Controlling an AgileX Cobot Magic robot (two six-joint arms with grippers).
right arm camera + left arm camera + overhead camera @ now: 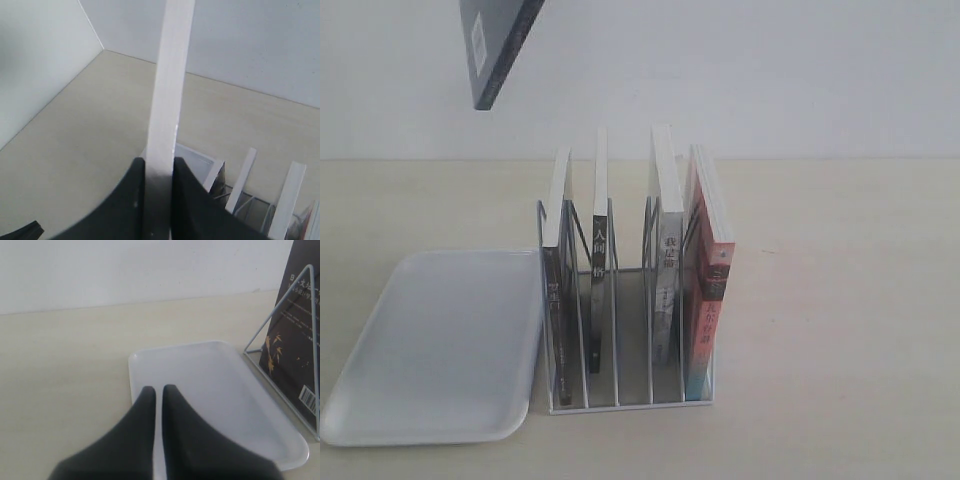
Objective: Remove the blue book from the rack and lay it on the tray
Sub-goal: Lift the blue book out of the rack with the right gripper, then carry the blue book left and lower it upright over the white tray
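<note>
In the exterior view the blue book [502, 50] hangs tilted in the upper left of the frame, cut off by the top edge, clear of the rack [630, 407] and high above the tray [430, 330] at lower left. This suggests it is on its way to being laid down. No gripper shows in this view. Four books stand in the rack at centre, among them a black-spined book [599, 270] and a red-orange book [708, 290], with an open slot between the middle two. In the left wrist view the left gripper [159, 390] hovers short of the near end of the tray [210, 385], its fingers drawn almost together with nothing between them. It looks to be waiting rather than working. At the right edge a rack wire [278, 308] leans against a black book cover [295, 340]. In the right wrist view the right gripper [159, 162] pinches the blue book [171, 75] by its upper end, and the white page edge rises up the middle of the frame. Gripping at the edge leaves the covers free to lie flat. The tops of the racked books [242, 177] show at lower right.
</note>
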